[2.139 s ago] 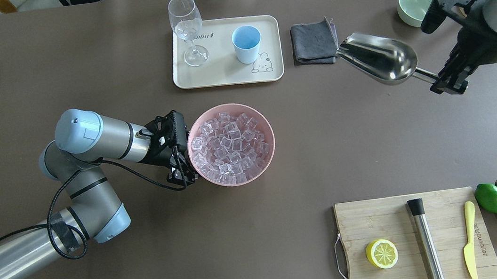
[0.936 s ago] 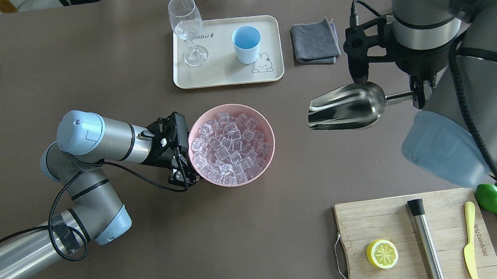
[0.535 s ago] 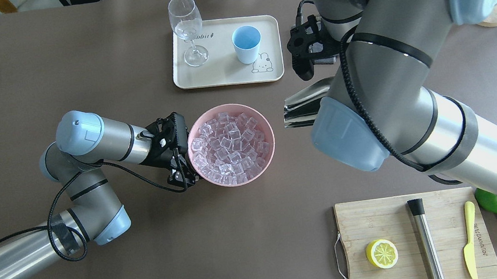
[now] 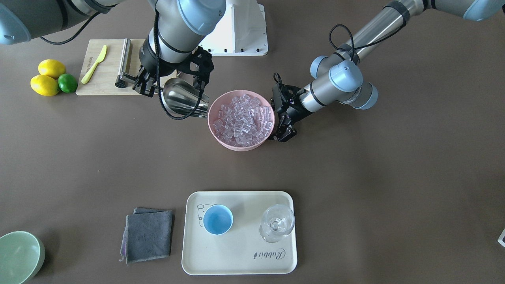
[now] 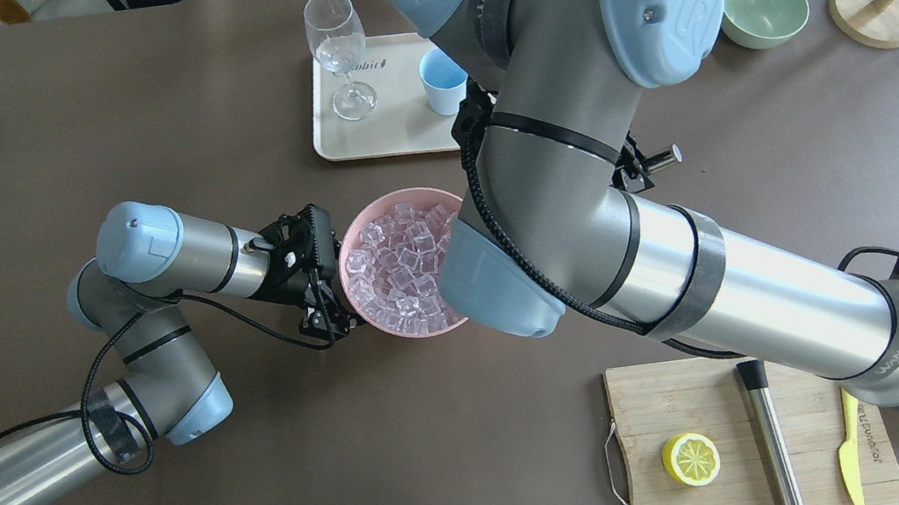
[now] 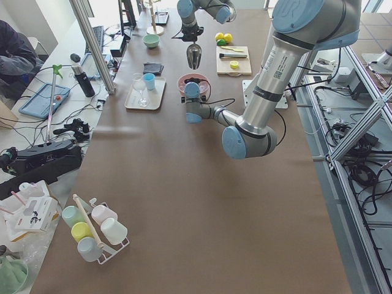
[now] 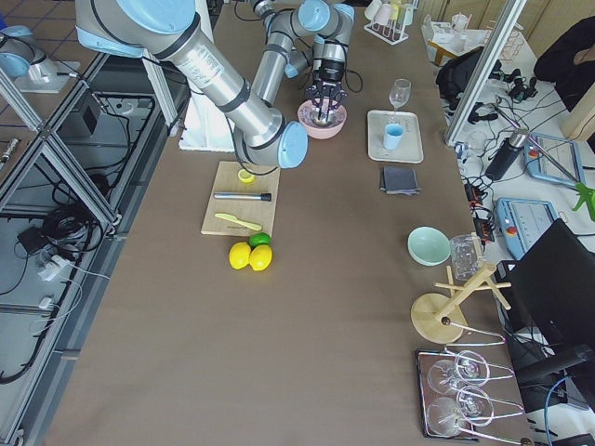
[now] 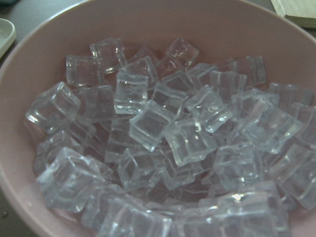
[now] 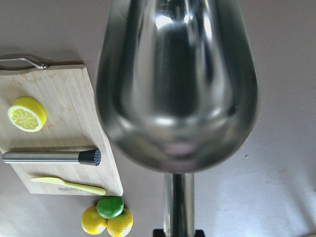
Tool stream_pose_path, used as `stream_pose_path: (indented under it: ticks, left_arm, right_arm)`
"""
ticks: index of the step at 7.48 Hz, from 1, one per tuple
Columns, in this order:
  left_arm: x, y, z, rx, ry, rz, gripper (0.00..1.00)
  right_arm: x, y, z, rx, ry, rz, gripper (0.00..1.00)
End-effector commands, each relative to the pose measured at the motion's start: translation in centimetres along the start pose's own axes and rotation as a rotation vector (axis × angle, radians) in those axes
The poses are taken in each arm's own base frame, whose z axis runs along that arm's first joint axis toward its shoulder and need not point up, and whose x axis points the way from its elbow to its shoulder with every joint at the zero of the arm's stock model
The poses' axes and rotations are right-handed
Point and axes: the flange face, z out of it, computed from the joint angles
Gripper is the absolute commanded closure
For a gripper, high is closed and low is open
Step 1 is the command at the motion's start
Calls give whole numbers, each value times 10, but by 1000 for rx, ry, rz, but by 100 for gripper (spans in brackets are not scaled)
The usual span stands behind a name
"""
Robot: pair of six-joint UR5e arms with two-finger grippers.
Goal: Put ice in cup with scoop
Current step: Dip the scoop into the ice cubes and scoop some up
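- Presently, the empty scoop (image 4: 183,100) is clamped by the right gripper (image 4: 149,86).
- Its mouth is aimed right-downward at the ice (image 4: 242,118) in the adjacent pink bowl (image 4: 236,147).
- The cup (image 4: 217,219) is found bottom centre, well apart.

Shiny steel scoop (image 9: 177,84), glossy clear ice (image 8: 163,148), wooden board (image 9: 54,123)

1. The ice (image 4: 242,118) is clear; its bowl (image 4: 232,145) is pink.
2. The scoop (image 4: 181,100) is shiny silver.
3. The cup (image 4: 217,219) is light blue.
4. The tray (image 4: 236,256) is cream with a little bunny drawing.
5. The cloth (image 4: 149,235) is dark grey.
6. The worktop (image 4: 394,177) is brown.
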Motion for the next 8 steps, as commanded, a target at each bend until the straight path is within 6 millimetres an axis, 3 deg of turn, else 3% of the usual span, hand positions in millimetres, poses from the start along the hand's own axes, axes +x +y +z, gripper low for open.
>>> stream_pose_path:
  ticks: [1,8]
  left_arm:
    - [1,-1,0,2,1,1,1]
    - [0,4,-2,-2,0,-2,1]
  right_arm:
    - [2,-29,-9,-42,-10,-16,100]
    - [-13,-81,6,-120,-11,5,100]
